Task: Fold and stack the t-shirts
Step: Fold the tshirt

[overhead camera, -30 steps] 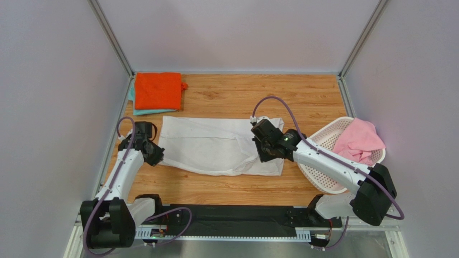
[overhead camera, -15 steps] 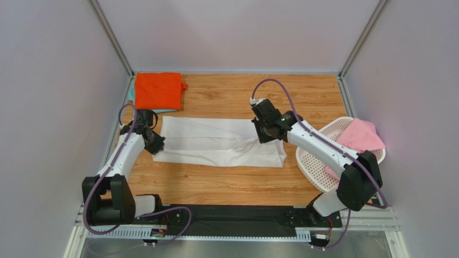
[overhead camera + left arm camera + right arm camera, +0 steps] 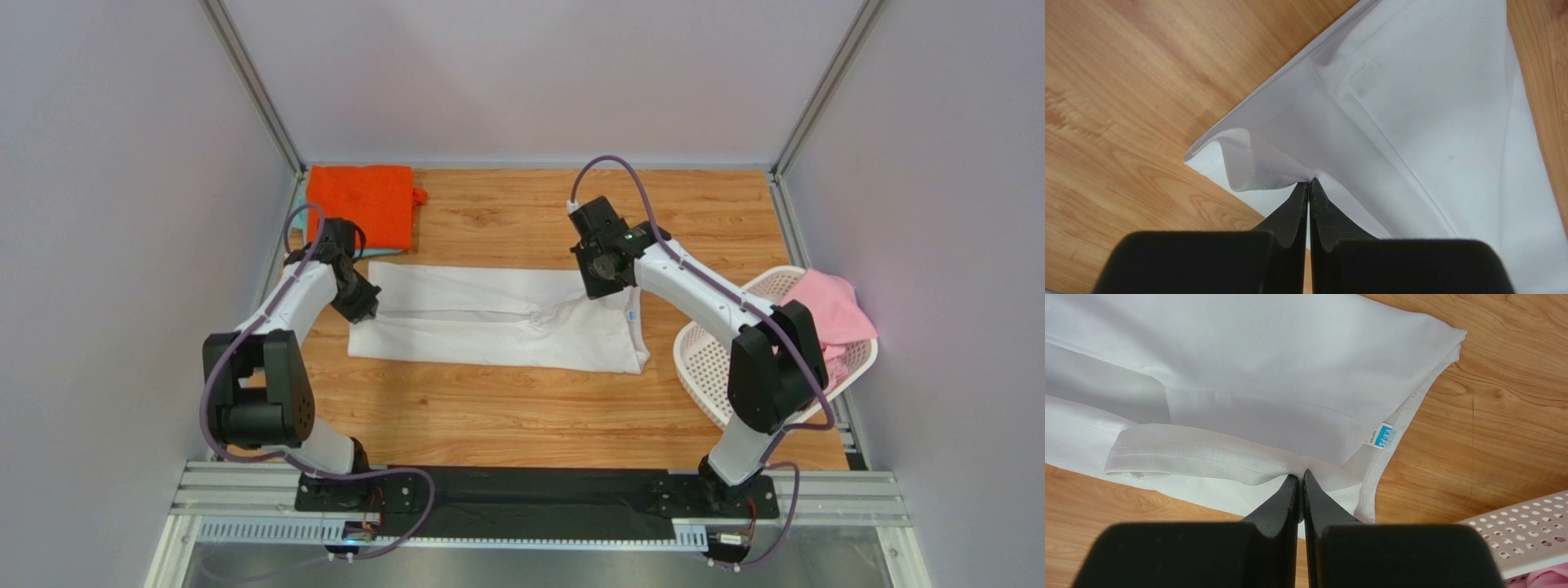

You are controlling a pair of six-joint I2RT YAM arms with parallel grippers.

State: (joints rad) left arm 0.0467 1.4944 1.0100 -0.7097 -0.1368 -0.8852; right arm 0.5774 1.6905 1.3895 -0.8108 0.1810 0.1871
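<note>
Left gripper [image 3: 1309,184]: I see the jaws pressed together on a raised pinch of the white t-shirt [image 3: 491,325], right at the cloth's left end. Ahead of the fingertips and off to their right the shirt runs on flat in layered folds. To their left its hemmed edge cuts diagonally across bare table [image 3: 515,417], with open wood on that side. From above, this gripper sits close to the table's left border, and the orange t-shirt [image 3: 362,202] lies folded just beyond it, in the far left corner, apart from the white cloth. Right gripper [image 3: 1301,474]: the jaws are likewise closed, clamped on a doubled hem band of the same shirt at its right end. The band trails away to the left of the fingertips. A small blue neck label [image 3: 1382,436] sits just ahead and to their right, on the shirt's edge. Past that edge there is bare wood to the right. The white perforated laundry basket [image 3: 711,355] stands on that same side, to the right of the gripper and back towards the arm's base, clear of the shirt. It holds the pink t-shirt [image 3: 834,306], bunched against its far wall. The white shirt spans the table between the two grippers as a long flat strip.
</note>
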